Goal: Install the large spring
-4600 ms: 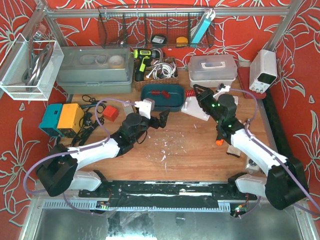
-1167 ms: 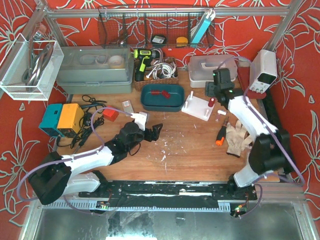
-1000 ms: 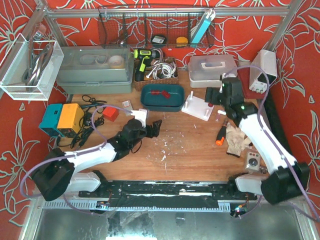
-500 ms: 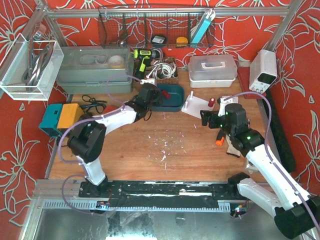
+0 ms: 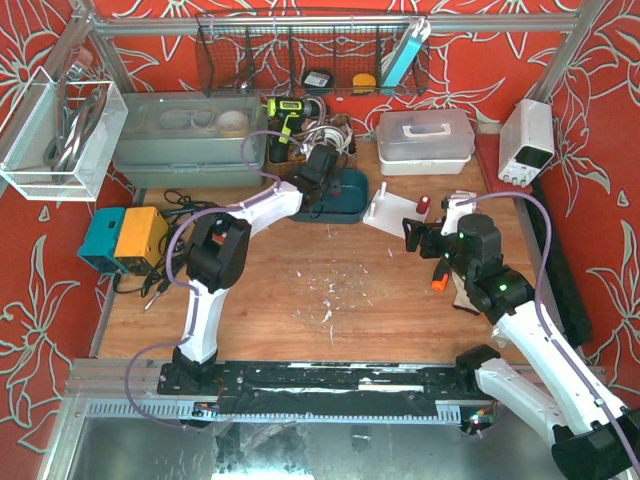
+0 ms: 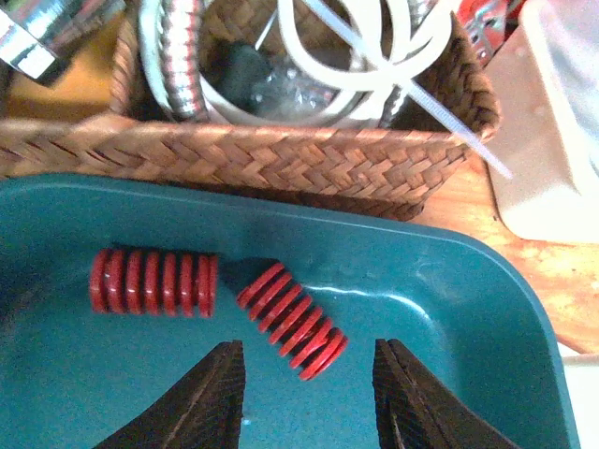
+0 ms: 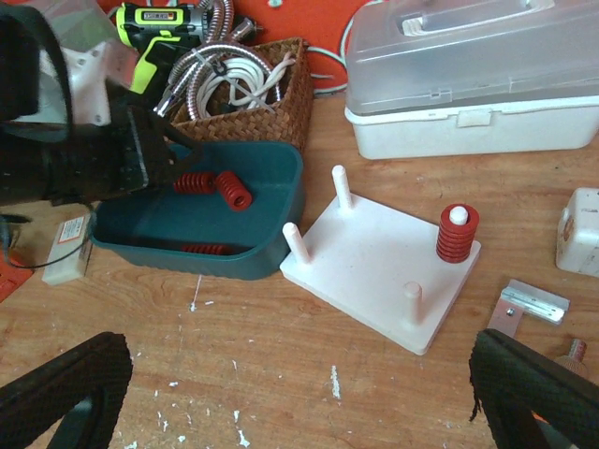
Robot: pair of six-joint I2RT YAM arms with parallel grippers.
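Note:
Three fat red springs lie in the teal tray (image 6: 468, 318): two level (image 6: 153, 282), one slanted (image 6: 291, 320). My left gripper (image 6: 309, 379) hovers low over the tray, its jaws narrowly open. The slanted spring lies just ahead of the tips, untouched. From above, the left gripper (image 5: 322, 185) is at the tray's (image 5: 355, 200) left end. The white peg board (image 7: 374, 257) carries one red spring (image 7: 457, 234) on its far right peg; three pegs are bare. My right gripper (image 7: 299, 402) stands wide open and empty, near of the board.
A wicker basket (image 6: 281, 159) of cables touches the tray's far side. A clear lidded box (image 7: 468, 75) stands behind the board. A white block (image 7: 578, 229) and metal bracket (image 7: 529, 301) lie right of it. An orange-handled screwdriver (image 5: 437, 281) and a glove (image 5: 468, 295) lie under the right arm.
My left arm swung from the middle of the table up to the teal tray and its jaws narrowed. My right arm drew back from the board toward the near right.

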